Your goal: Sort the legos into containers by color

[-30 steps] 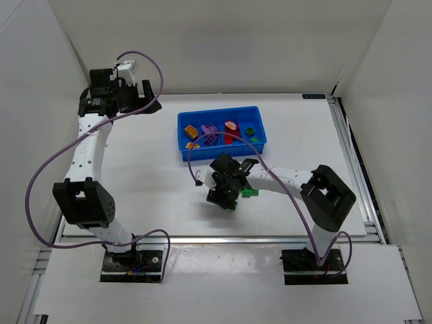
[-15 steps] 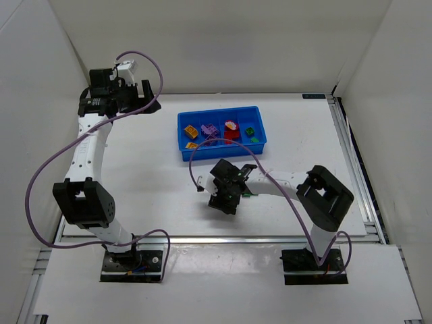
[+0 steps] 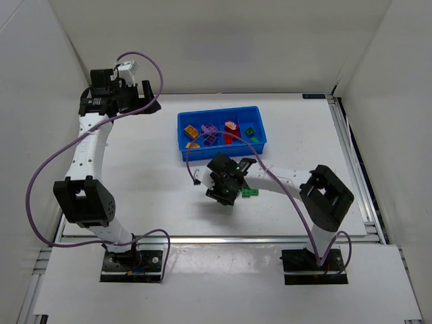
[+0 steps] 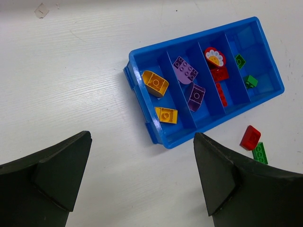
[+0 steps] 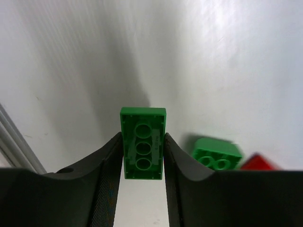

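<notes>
Lift the small green flat plastic brick (image 5: 143,149) clear, carry it over the right-end compartment of the shallow blue plastic tray (image 3: 219,112), where the greens lie, and release low. The right gripper (image 5: 142,142) pinches its long sides, underside showing, near the tabletop's (image 3: 148,175) middle. The left gripper (image 4: 142,175) hangs spread wide, holding nothing.

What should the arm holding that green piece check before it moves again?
1. Right pincer clamps green brick by both long sides: ok.
2. Brick lifted off table: cannot tell.
3. Green compartment of tray has room: ok.
4. Left pincer open, far from the route: ok.
5. Nothing left outside: not ok, red brick and second green brick lie beside tray.
</notes>
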